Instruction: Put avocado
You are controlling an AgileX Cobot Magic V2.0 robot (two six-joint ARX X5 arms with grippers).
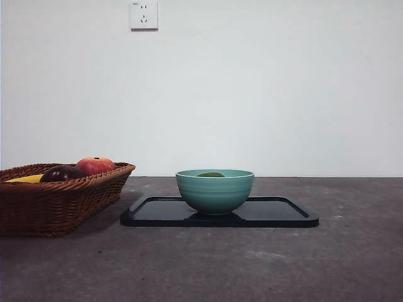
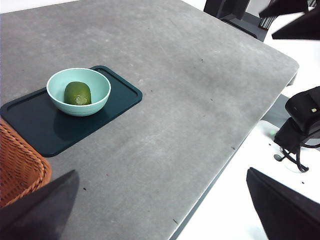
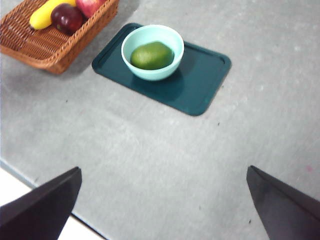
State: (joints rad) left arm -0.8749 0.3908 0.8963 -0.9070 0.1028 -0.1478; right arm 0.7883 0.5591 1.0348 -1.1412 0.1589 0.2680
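The avocado [image 3: 152, 55] lies inside the teal bowl [image 3: 150, 35], on its side, filling much of the bowl's floor; from the front view only its top [image 1: 211, 174] peeks over the rim. The bowl [image 1: 215, 190] stands on the dark tray [image 1: 283, 212], near the middle of the tray, so both the tray's ends lie bare.

My right gripper [image 3: 162, 200] hangs high above the grey table [image 3: 150, 165], jaws spread wide with nothing between them. Below it is a broad stretch of bare table between the tray [image 3: 205, 80] and the near edge, which shows at one corner of my right wrist view. My left gripper [image 2: 165, 205] is also spread wide and empty, raised over the table's side edge, with the bowl [image 2: 78, 91], the avocado [image 2: 77, 93] and the tray [image 2: 40, 125] well apart from it.

The basket sits just beside the tray, not touching it as far as I can see. It holds a yellow fruit [image 3: 44, 15], a dark purple fruit [image 3: 67, 17] and a red fruit [image 3: 90, 5], bunched at one end. From the left wrist view the table [image 2: 200, 100] runs open and bare to its rounded far corner. On the wall behind, a white socket [image 1: 143, 14] sits high up.
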